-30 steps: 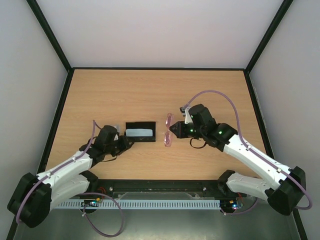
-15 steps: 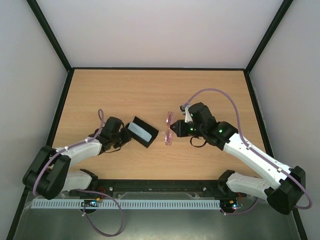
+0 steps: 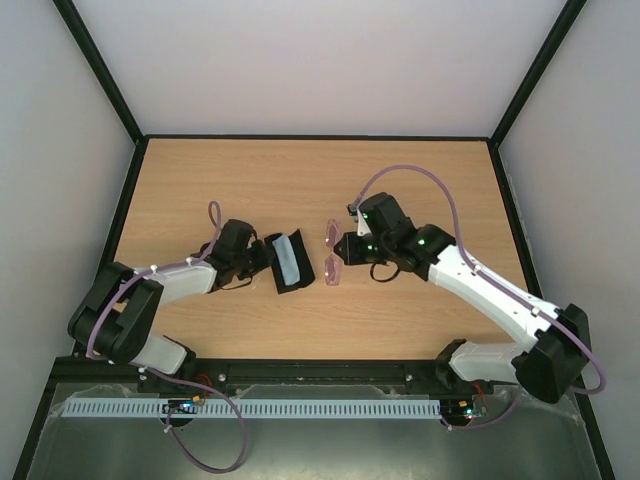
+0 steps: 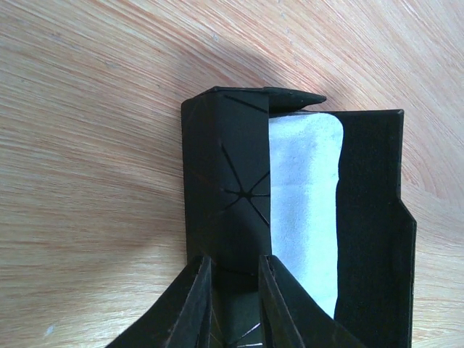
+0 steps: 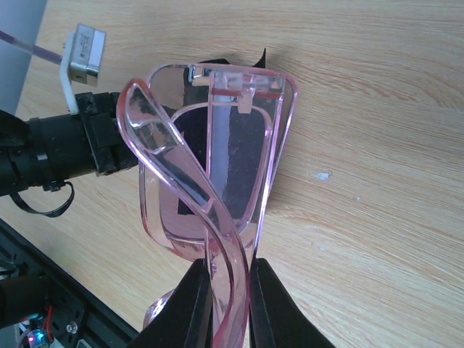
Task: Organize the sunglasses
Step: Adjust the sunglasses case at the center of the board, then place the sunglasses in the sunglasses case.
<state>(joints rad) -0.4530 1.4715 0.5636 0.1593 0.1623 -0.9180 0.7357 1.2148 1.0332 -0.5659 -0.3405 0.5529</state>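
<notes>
The sunglasses (image 3: 333, 252) have a thin translucent pink frame and are folded. My right gripper (image 3: 344, 249) is shut on them and holds them just right of the black case (image 3: 290, 262). In the right wrist view the sunglasses (image 5: 210, 159) stand up out of the right gripper (image 5: 230, 286), whose fingers clamp the frame and arm. The open case (image 4: 225, 181) lies on the table with a light blue cloth (image 4: 304, 196) inside. My left gripper (image 4: 235, 290) is shut on the case's near end; in the top view the left gripper (image 3: 262, 262) sits at the case's left side.
The wooden table (image 3: 300, 180) is bounded by a black rail (image 3: 320, 137) at the back and white walls. My left arm's wrist and its camera (image 5: 80, 51) show just behind the sunglasses in the right wrist view.
My left gripper has swung the case round, from lying crosswise to pointing away from the arms. My right gripper has carried the sunglasses slightly left and farther back.
</notes>
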